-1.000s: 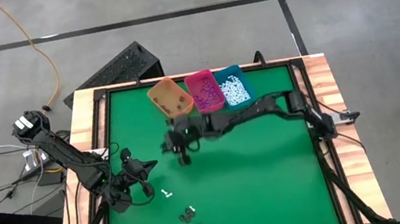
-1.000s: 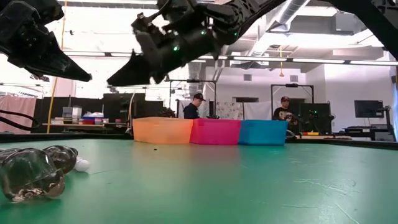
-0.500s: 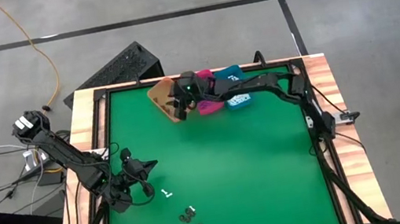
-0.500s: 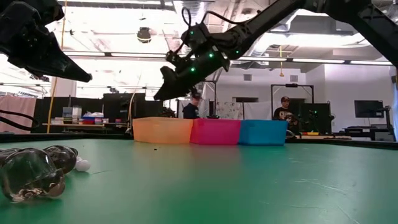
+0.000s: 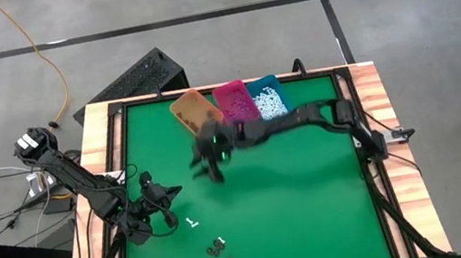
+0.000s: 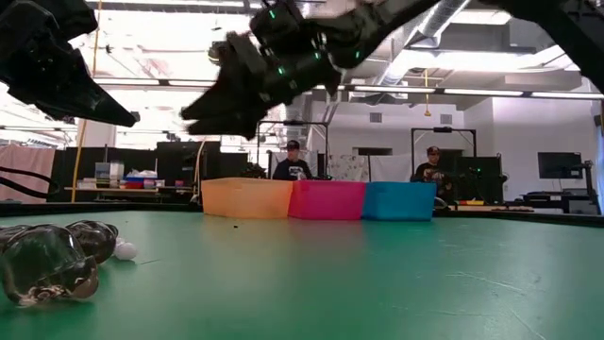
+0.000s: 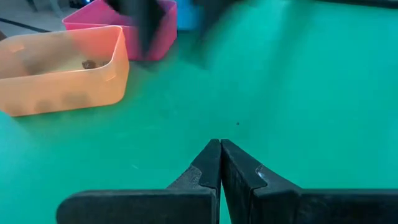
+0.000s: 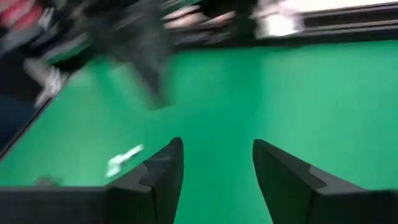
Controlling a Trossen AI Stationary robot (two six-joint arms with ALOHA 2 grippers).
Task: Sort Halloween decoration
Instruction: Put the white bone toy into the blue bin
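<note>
Green table [image 5: 296,201], right gripper [image 5: 208,164] spread and empty, left gripper [image 5: 167,193] pressed together

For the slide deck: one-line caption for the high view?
Right end effector open above the green table, near the orange bin; left end effector shut beside leftover Halloween decoration.

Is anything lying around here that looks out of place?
Yes: a few decoration pieces and a white stick lie loose on the green table, far from the three bins where the others sit.
</note>
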